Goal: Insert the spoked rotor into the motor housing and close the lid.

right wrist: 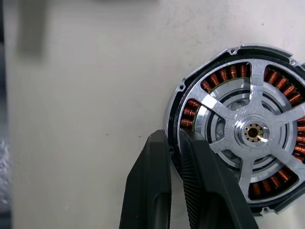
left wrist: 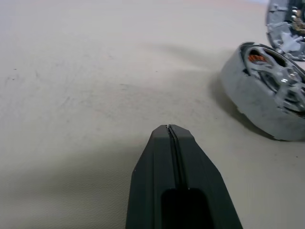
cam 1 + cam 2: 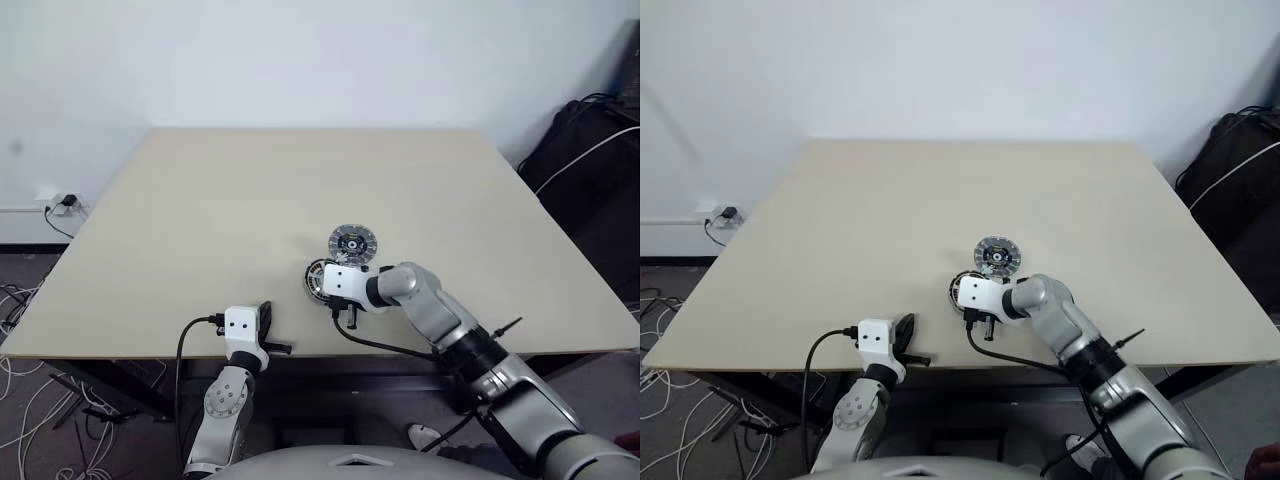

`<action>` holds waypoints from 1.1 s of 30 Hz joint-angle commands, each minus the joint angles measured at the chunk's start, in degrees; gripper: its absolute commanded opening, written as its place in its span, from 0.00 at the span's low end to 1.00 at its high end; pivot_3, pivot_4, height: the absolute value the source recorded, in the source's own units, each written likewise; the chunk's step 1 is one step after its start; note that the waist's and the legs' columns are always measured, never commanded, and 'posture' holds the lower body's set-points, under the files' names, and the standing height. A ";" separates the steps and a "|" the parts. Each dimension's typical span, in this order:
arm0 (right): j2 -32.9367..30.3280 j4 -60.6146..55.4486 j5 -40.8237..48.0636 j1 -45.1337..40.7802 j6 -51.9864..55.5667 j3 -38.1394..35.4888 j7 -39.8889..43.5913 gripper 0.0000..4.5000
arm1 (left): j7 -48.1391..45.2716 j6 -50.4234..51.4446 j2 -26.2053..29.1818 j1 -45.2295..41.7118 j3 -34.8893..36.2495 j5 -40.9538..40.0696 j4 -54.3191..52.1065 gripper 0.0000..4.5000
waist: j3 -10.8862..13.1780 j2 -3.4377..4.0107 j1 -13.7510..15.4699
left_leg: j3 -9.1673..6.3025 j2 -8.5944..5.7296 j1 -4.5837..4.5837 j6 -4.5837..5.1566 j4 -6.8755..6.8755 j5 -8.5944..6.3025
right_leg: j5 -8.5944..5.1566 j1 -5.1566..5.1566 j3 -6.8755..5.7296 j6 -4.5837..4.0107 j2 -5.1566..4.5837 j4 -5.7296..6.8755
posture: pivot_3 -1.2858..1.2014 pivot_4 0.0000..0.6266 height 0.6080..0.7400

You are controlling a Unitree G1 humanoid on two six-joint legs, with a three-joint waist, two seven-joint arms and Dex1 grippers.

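Rotor seated in housing, rim gripped.
The rotor (image 1: 251, 132) rim is pinched by the right gripper (image 1: 175, 143); the lid (image 3: 352, 242) lies just beyond, toward the table's far edge; the left gripper (image 2: 170, 128) is shut, empty.

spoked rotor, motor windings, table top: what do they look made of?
Spoked rotor: bright silver metal, probably machined aluminium; it glints.
Motor housing windings: copper wire, judging by the orange-brown ribbed coils between the spokes.
Table: matte beige top, likely laminate; no grain visible.
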 commanded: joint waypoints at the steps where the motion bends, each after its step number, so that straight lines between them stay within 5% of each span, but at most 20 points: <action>1: -2.18 -7.11 1.24 2.78 4.53 -1.90 0.45 0.02 | -0.23 -0.88 -0.50 -0.45 -0.38 -0.26 -1.46 0.00 | 0.00 -0.01 0.04 | 0.01 0.00 0.00 0.01 0.00 -0.01 | -0.01 0.00 0.00 0.00 0.00 -0.01 | 0.52 0.00 1.00; 11: -5.70 -23.11 4.72 10.67 17.02 -4.37 -1.86 0.02 | -0.92 -0.58 -0.61 -0.92 -0.86 -0.53 -0.79 0.00 | 0.06 -0.11 0.32 | -0.01 0.00 -0.01 0.02 0.02 -0.01 | -0.03 -0.01 -0.03 -0.02 -0.02 -0.01 | 0.52 0.00 1.00; 21: 15.22 -17.77 8.00 7.89 34.77 -12.68 -21.98 0.02 | -1.45 -0.33 -0.37 -1.49 -1.18 -0.43 -0.38 0.00 | 0.11 -0.15 -0.18 | -0.02 0.04 -0.04 -0.03 0.03 0.02 | -0.02 -0.06 -0.04 -0.03 0.01 0.06 | 0.52 0.00 1.00; 33: 26.71 -7.81 12.60 2.03 39.85 -21.53 -36.11 0.02 | -0.97 -0.65 -0.28 -0.73 -0.90 -0.45 -0.79 0.00 | 0.09 -0.10 -0.26 | -0.02 0.02 -0.04 -0.05 0.03 0.04 | 0.01 -0.05 -0.04 0.01 0.00 0.08 | 0.52 0.00 1.00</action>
